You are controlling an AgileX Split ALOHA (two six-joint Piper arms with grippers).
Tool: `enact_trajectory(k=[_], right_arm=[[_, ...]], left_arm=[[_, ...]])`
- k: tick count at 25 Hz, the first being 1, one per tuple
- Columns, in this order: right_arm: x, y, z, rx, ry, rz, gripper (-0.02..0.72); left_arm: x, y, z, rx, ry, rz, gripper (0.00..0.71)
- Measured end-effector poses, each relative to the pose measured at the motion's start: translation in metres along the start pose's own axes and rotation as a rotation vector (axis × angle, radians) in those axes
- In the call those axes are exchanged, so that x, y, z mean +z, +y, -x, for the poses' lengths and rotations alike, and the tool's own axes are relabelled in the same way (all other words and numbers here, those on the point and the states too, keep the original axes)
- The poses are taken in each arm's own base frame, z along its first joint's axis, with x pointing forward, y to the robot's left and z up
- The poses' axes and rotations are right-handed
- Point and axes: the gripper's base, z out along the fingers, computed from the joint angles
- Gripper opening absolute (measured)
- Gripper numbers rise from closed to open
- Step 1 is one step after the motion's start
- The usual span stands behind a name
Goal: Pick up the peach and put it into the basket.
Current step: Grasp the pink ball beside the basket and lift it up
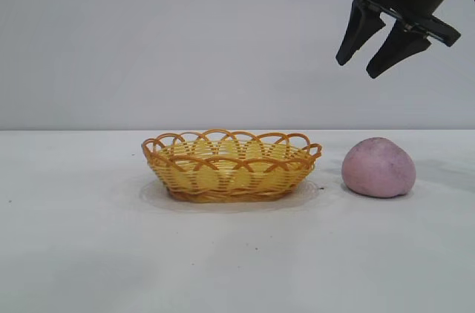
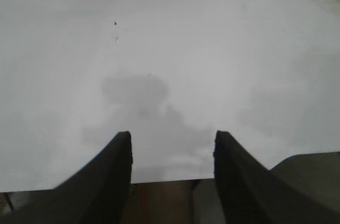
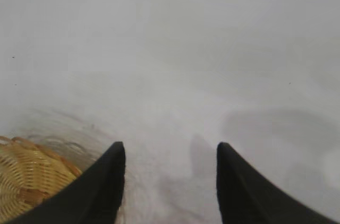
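Note:
The peach [image 1: 378, 167], a dull pink-mauve rounded lump, rests on the white table right of the basket [image 1: 231, 165], a yellow wicker oval with an orange-brown looped rim. High above the peach hangs my right gripper [image 1: 358, 67], open and empty, fingers pointing down and to the left. In the right wrist view that gripper [image 3: 171, 149] frames bare table, with a piece of the basket [image 3: 26, 173] beside one finger; the peach is out of that view. My left gripper [image 2: 171, 139] is open over bare table near the table's edge and does not appear in the exterior view.
The white table [image 1: 89, 254] stretches wide around basket and peach. A grey wall stands behind. In the left wrist view the table's edge [image 2: 159, 181] runs just beyond the fingers, with a brown floor below.

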Motion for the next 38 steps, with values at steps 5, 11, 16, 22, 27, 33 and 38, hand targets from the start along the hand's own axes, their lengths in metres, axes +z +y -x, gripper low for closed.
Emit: enact_trajectory(k=[5,11,16,22,27,33,38], right_arm=[[0.000,-0.001,-0.001,-0.025,0.012,-0.016,0.371],[0.000,-0.002,-0.001,-0.032,0.011,-0.025,0.371],[0.000,-0.003,0.000,-0.031,-0.002,-0.034,0.371],[0.000,-0.002,-0.002,-0.029,0.018,-0.017,0.371],[-0.002,-0.001,-0.002,-0.045,0.024,-0.022,0.371],[-0.028,0.005,0.002,-0.182,0.036,-0.085,0.371],[-0.057,0.018,0.001,-0.280,0.087,-0.098,0.371]], left_arm=[[0.000,-0.002,-0.056,-0.002,-0.104,0.002,0.346],[-0.016,-0.006,-0.109,-0.010,-0.377,-0.010,0.346],[-0.015,-0.006,-0.131,-0.010,-0.482,-0.001,0.346],[-0.007,-0.005,-0.128,-0.009,-0.503,0.019,0.346],[-0.004,-0.004,-0.127,-0.013,-0.509,0.024,0.346],[-0.004,-0.004,-0.126,-0.019,-0.514,0.026,0.346],[-0.004,-0.004,-0.126,-0.026,-0.515,0.027,0.346]])
